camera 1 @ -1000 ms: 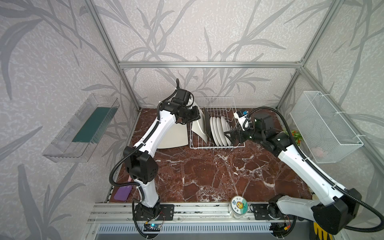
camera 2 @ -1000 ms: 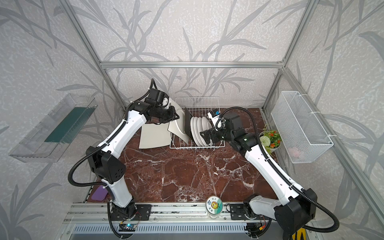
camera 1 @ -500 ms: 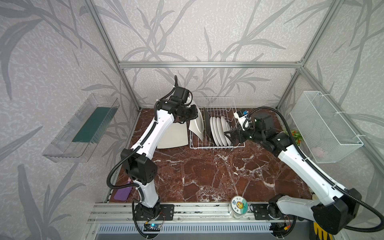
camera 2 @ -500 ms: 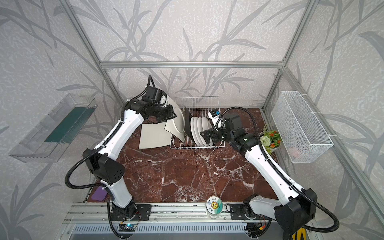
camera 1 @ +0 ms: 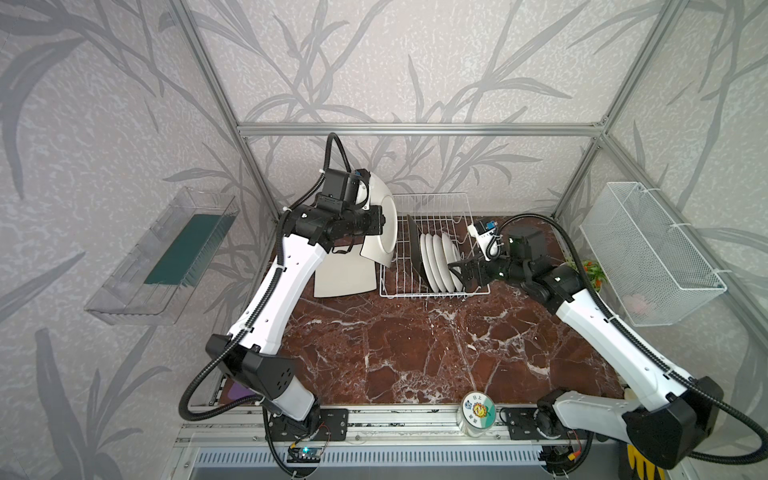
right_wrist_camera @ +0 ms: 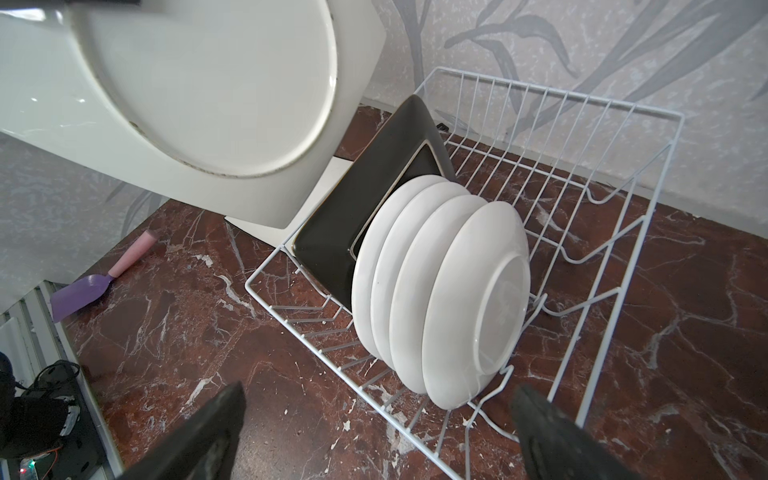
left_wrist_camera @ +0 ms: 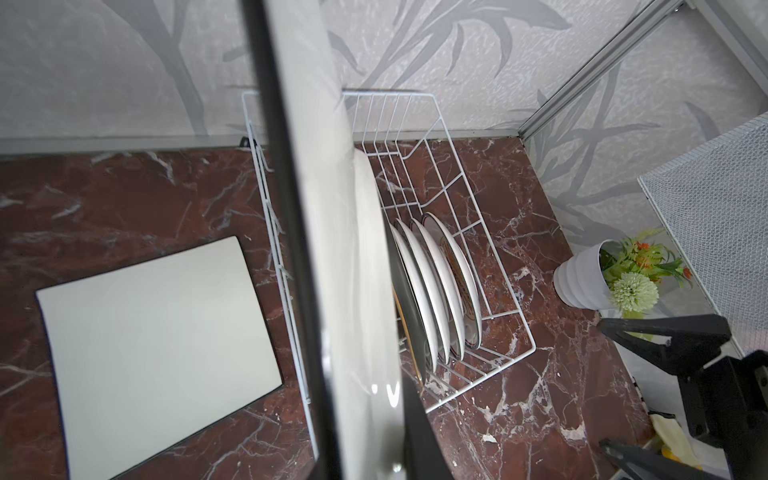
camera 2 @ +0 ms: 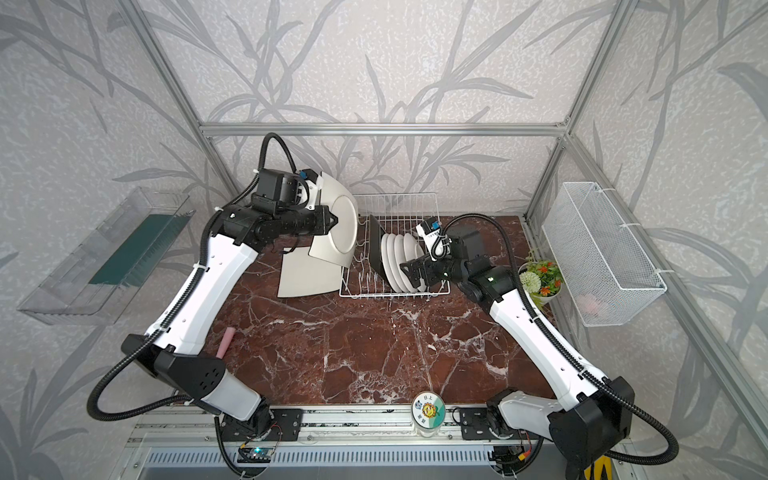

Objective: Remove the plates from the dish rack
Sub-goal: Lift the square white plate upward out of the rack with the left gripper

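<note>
Found left jaws narrow, clamped on the rim of one cream square plate, upper centre of the frame in both top views. Holds it on edge, tilted, in the air over the left end of the dish rack. Lower corner overlaps the rack's left side in the frame; cannot tell contact there.

Noted second cream square plate lying flat on the desk, just left of the rack and partly under the held one in the frame.

Counted five plates standing in the rack slots, centre of the frame: black square plate leftmost, then four round white plates packed side by side to its right.

Found right jaws wide apart and empty at the right part of the rack, pointed at the last round plate. In the right wrist view, saw both fingers low in the frame, either side of that plate and short of it.

Saw flower pot right of the rack, apart from it.
</note>
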